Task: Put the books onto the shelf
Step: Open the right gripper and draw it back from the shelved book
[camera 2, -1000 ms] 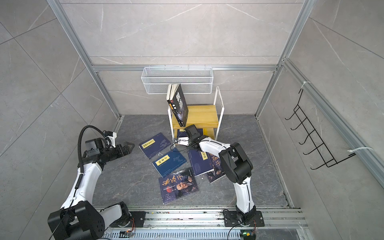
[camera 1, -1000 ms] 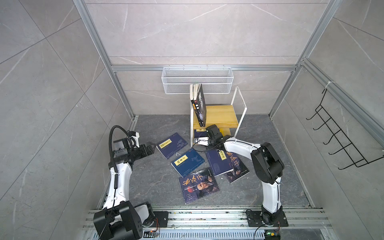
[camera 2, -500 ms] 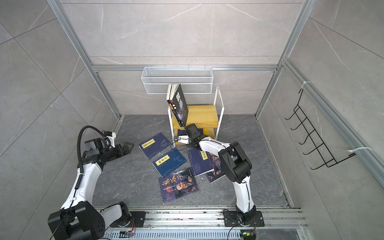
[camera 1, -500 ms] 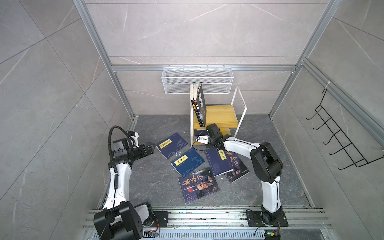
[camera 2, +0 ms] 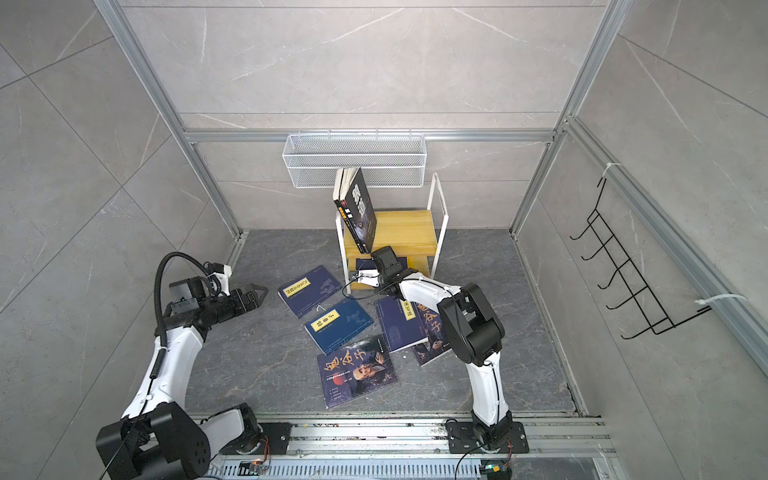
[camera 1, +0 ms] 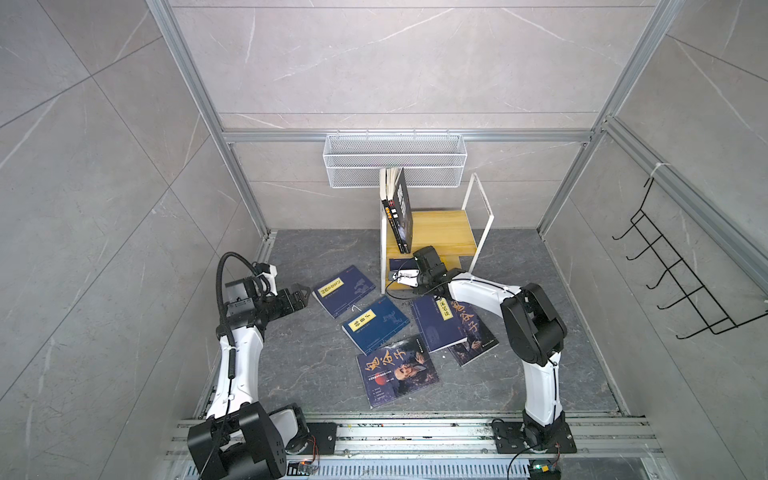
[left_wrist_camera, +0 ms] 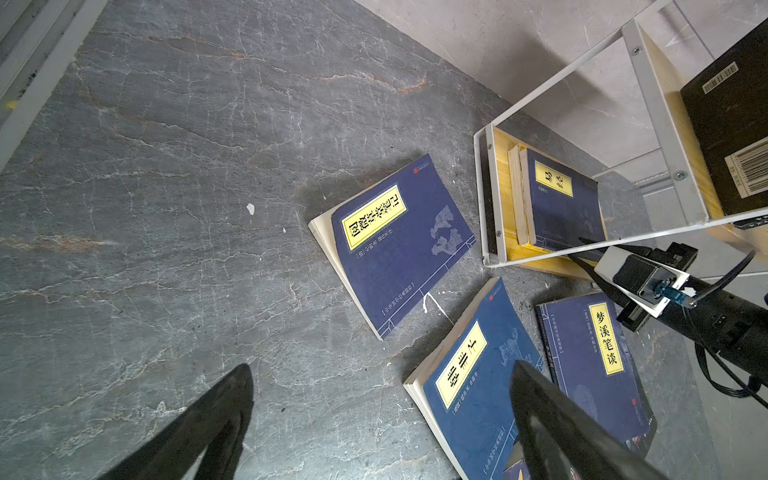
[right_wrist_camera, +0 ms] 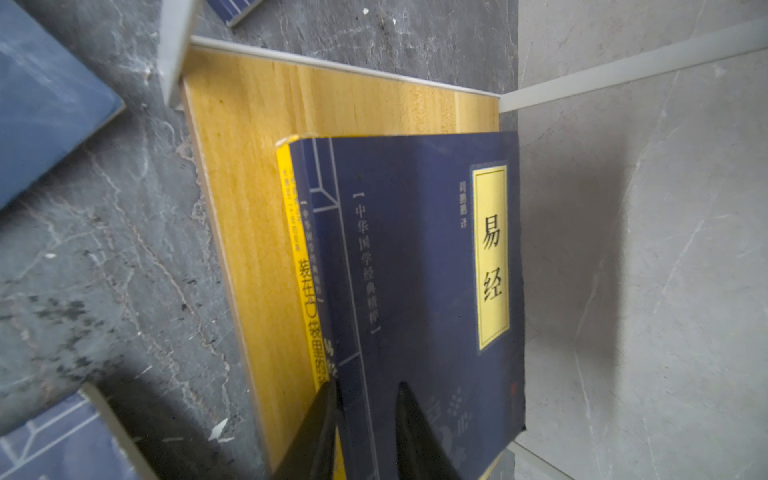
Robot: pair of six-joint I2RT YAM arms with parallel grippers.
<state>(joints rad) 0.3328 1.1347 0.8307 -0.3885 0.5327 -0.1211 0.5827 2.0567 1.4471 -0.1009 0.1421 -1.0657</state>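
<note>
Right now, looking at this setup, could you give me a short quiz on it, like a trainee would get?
1. True or false: the left gripper holds a book.
2. How many books lie on the floor?
3. The black book stands on the shelf's: A upper board, B lower board, C frame top.
Key: 1 false; 2 five; 3 A.

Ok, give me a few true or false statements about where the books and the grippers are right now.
1. A black book stands on the top board of the shelf. True.
2. The left gripper holds a book. False: it is open and empty.
3. The right gripper grips a navy book on the lower board. True.
4. The wire basket holds books. False: it looks empty.
</note>
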